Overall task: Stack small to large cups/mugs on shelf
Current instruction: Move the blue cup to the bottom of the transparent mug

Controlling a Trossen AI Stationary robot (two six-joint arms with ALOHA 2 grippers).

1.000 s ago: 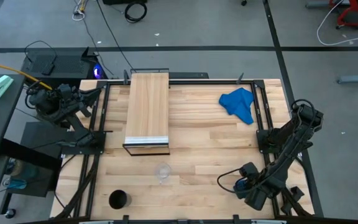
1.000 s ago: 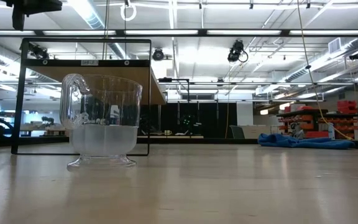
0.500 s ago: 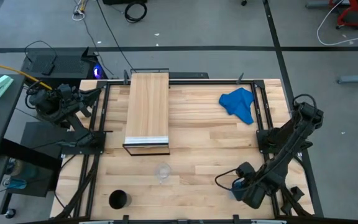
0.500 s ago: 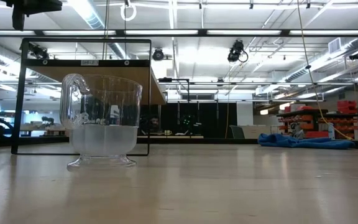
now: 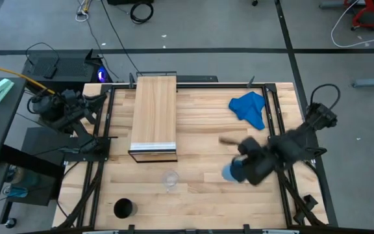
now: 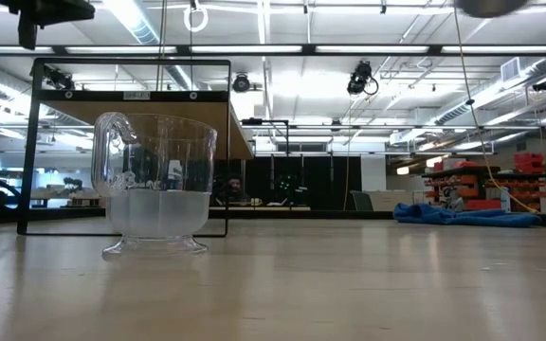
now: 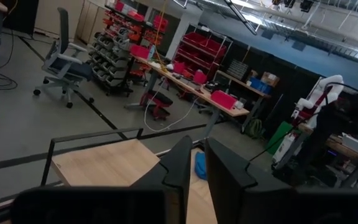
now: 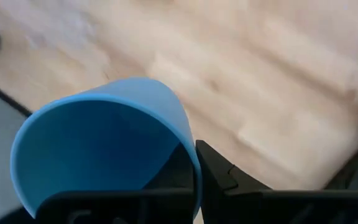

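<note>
My right gripper [image 5: 237, 170] hangs above the table's right half, shut on the bright-blue cup [image 5: 230, 173], whose open mouth fills the right wrist view [image 8: 98, 149]. The clear glass cup [image 5: 170, 179] stands on its foot on the tabletop near the shelf's front; the low view shows it close up [image 6: 154, 185]. At the near-left corner the black cup [image 5: 123, 208] stands upright. The light-wood shelf [image 5: 154, 117] lies along the far-left part of the table. My left gripper [image 7: 197, 168] waits, slightly open, beyond the table's left edge. My right gripper holds the blue cup by its wall at the rim [image 8: 188, 155], with one finger inside the cup and the other finger [image 8: 219, 177] outside. The cup is lifted clear of the table and tipped, its mouth facing back toward the wrist.
A crumpled blue cloth [image 5: 250, 108] lies on the table's far-right part. Dark frame rails run along the left and right sides of the table [image 5: 206, 140]. Bare wood shows between the shelf and the cloth and along the near edge.
My right gripper has risen quickly from the table's near-right corner, carrying the blue cup up and toward the table's middle and far edge; the arm has swung and shows blurred. The glass cup, black cup and shelf have stayed in place.
</note>
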